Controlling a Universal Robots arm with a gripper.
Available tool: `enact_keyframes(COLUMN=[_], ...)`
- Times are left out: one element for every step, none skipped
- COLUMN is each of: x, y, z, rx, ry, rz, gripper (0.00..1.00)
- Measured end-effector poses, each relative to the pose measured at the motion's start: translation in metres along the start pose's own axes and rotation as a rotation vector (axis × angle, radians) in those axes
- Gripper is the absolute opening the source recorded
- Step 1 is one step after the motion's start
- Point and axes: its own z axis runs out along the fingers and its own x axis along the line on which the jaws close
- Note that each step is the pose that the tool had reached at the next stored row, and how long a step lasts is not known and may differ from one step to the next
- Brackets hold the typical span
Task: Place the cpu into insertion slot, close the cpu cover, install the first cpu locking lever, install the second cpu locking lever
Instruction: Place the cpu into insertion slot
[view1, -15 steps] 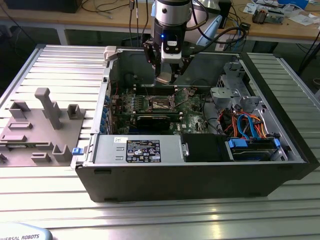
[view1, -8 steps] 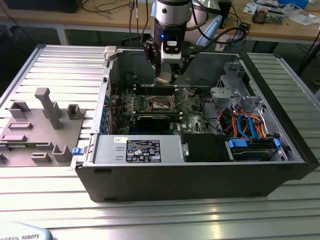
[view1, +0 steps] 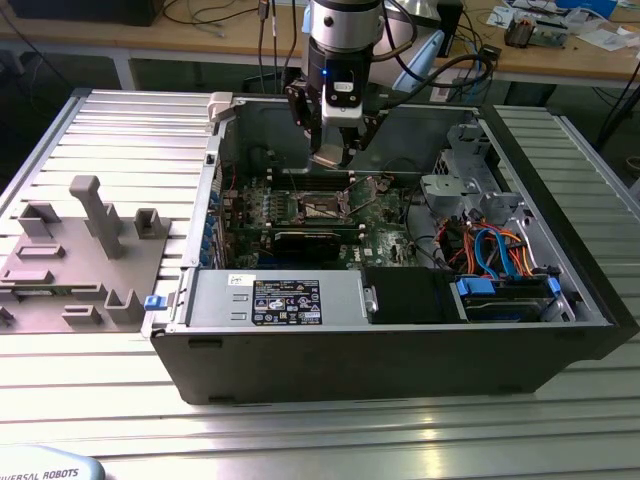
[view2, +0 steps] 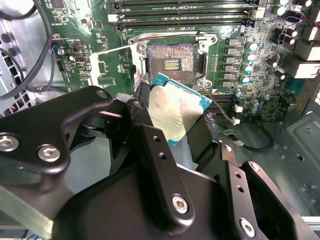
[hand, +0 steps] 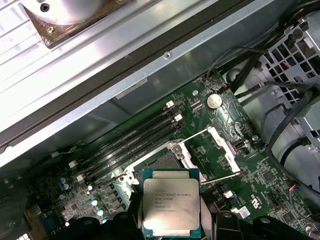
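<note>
Silver-topped and edged in green, the cpu (view2: 175, 112) is sitting clamped between the black fingers (view2: 145, 115) of the gripper (view1: 333, 152), which are pressing on 2 of its opposite edges. The arm is hanging inside the open computer case (view1: 400, 350), over the green motherboard (view1: 385, 230). In both wrist views the chip is hovering above the insertion slot (view2: 172, 62), well clear of it and not touching, and it is not seated. The cpu cover (hand: 225, 150) is standing flipped open beside the socket, leaving the gold contacts bare, and a thin wire lever (hand: 220, 177) is lying released next to it.

Several things are looking risky to me. In the second wrist view the chip is appearing tilted against the board; if it is lowered that way, 1 corner could be landing first and bending the contacts. Any sideways offset could be setting an edge on the metal frame instead of inside it. With so narrow a hold on the edges, the chip could also be slipping and dropping crooked. The fingers are working close to the raised cover and could be knocking it.
</note>
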Motion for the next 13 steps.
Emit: enact_keyframes(x=[0.0000, 0.0000, 0.0000, 0.0000, 0.0000, 0.0000, 0.0000, 0.0000, 0.0000, 0.0000, 0.0000, 0.0000, 0.0000], y=[0.0000, 0.0000, 0.0000, 0.0000, 0.0000, 0.0000, 0.0000, 0.0000, 0.0000, 0.0000, 0.0000, 0.0000, 0.0000], z=[0.0000, 0.0001, 0.0001, 0.0001, 0.0001, 0.0001, 0.0001, 0.0001, 0.0001, 0.0001, 0.0001, 0.0001, 0.0001], rx=[0.0000, 0.0000, -0.0001, 0.0000, -0.0001, -0.0001, -0.0001, -0.0001, -0.0002, -0.0002, -0.0002, -0.0003, -0.0003], ry=[0.0000, 0.0000, -0.0001, -0.0003, -0.0003, -0.0004, -0.0005, -0.0006, -0.0007, -0.0009, -0.0010, -0.0011, -0.0012], rz=[0.000, 0.001, 0.001, 0.004, 0.004, 0.005, 0.006, 0.007, 0.009, 0.011, 0.013, 0.014, 0.015], gripper=[0.54, 0.54, 0.54, 0.54, 0.54, 0.54, 0.54, 0.54, 0.54, 0.54, 0.54, 0.54, 0.54])
